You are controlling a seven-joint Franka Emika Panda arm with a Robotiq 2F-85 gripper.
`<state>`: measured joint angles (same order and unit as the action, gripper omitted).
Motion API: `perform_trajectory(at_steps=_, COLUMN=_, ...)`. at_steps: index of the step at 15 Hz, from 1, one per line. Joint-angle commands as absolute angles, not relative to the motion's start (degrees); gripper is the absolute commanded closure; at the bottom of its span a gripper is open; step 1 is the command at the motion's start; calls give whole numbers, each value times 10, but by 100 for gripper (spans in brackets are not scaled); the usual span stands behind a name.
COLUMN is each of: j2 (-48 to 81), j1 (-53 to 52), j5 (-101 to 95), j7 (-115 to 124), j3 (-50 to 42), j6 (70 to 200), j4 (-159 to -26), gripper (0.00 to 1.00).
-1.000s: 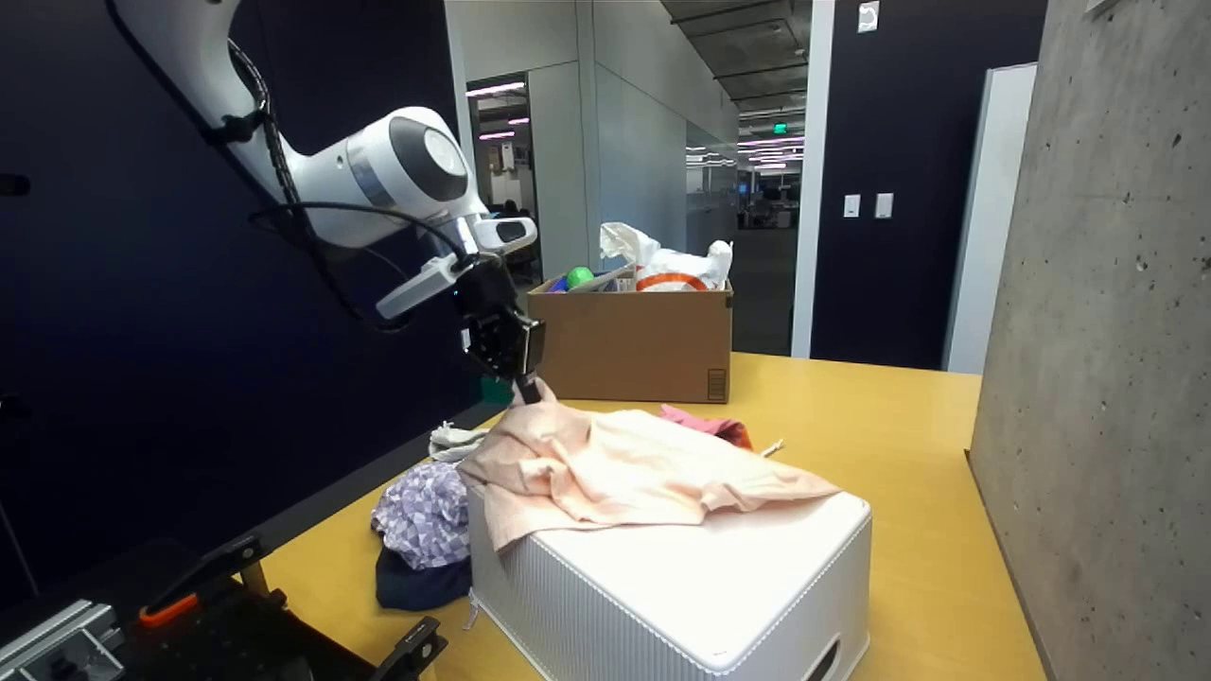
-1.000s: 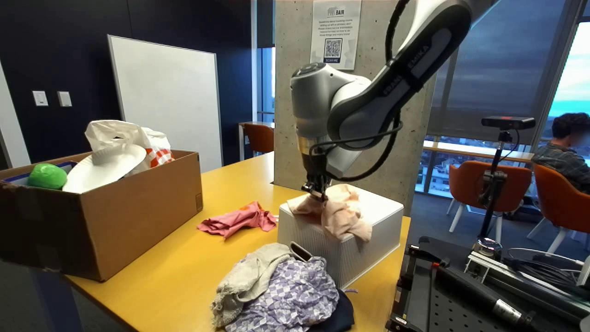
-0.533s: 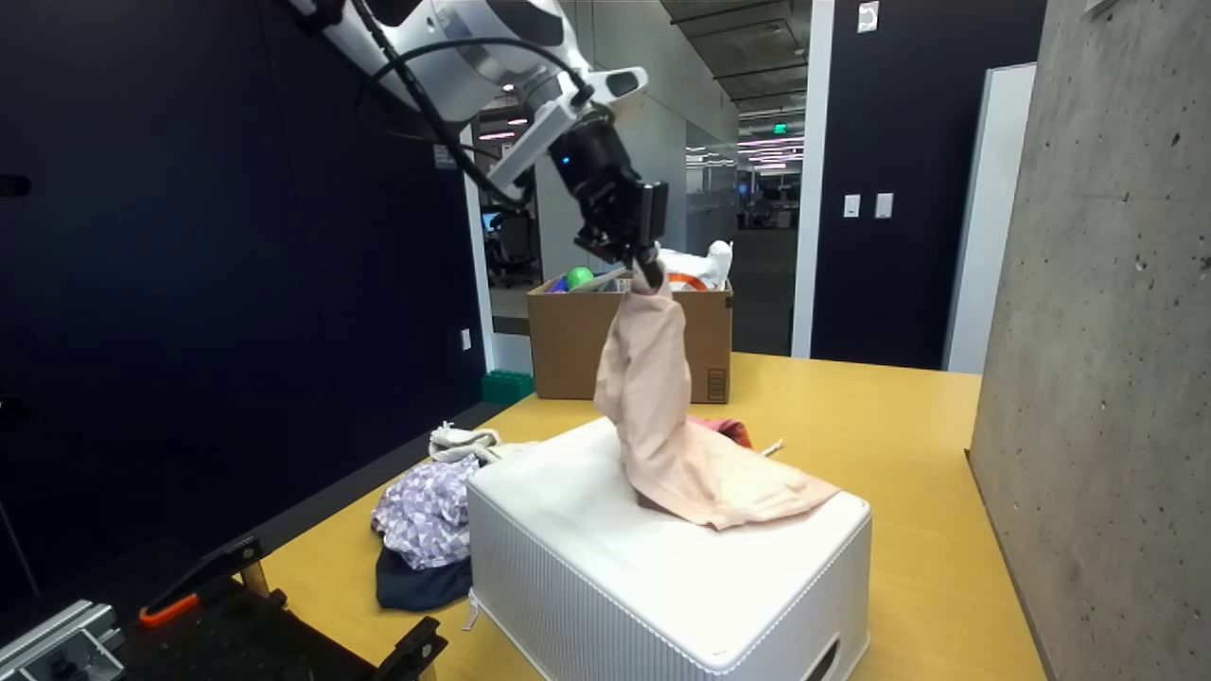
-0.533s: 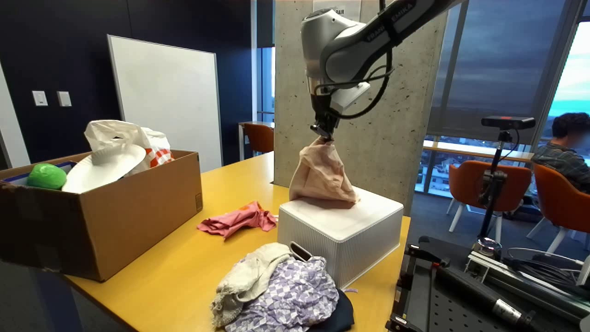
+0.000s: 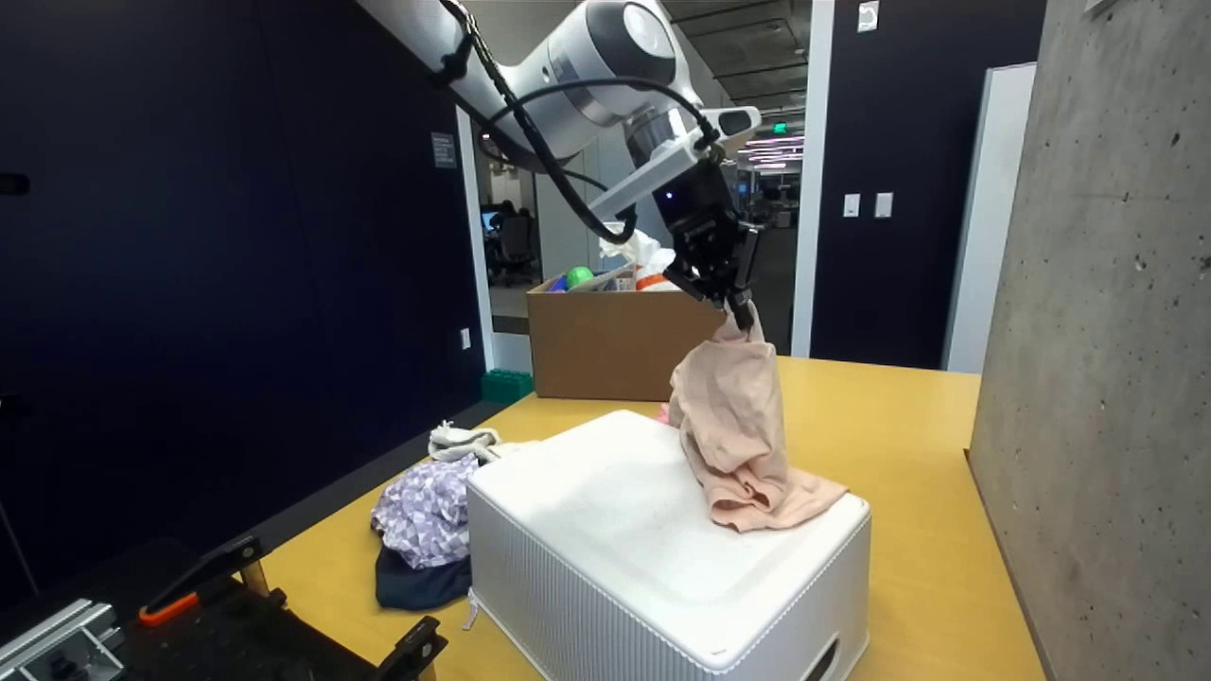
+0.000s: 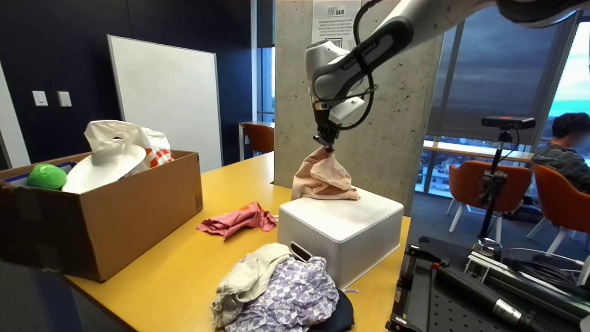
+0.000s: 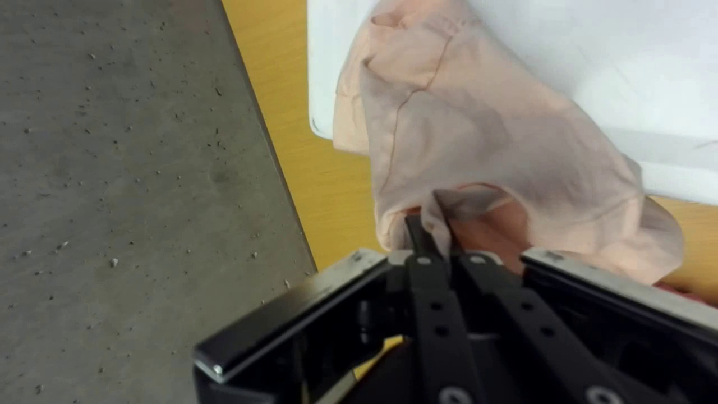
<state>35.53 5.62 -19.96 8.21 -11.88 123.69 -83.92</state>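
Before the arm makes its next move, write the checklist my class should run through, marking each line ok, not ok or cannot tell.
1. Claw shut on the peach cloth: ok, it pinches the upper end.
2. No part of the peach cloth on the white box: not ok, its lower end rests on the top.
3. White box standing on the yellow table: ok.
4. Pink cloth apart from the claw: ok, it lies on the table.
5. Grip firm enough for a pull: cannot tell.

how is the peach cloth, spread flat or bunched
Bunched: the gripper holds up the cloth, whose lower folds lie on the white box.
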Motion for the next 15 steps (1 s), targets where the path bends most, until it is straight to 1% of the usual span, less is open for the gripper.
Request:
perform_trajectory(at_steps=1, j2=412, j1=66, j5=-163, j7=64, j3=-105, j6=1206, j4=-765, gripper=99)
perform_trajectory(at_steps=5, j2=437, j1=66, j5=-140, j7=66, j3=-99, j6=1217, j4=-760, gripper=99)
perform_trajectory(at_steps=15, j2=404, j1=73, j5=-126, j7=81, j3=-109, j6=1286, j4=-905, gripper=99)
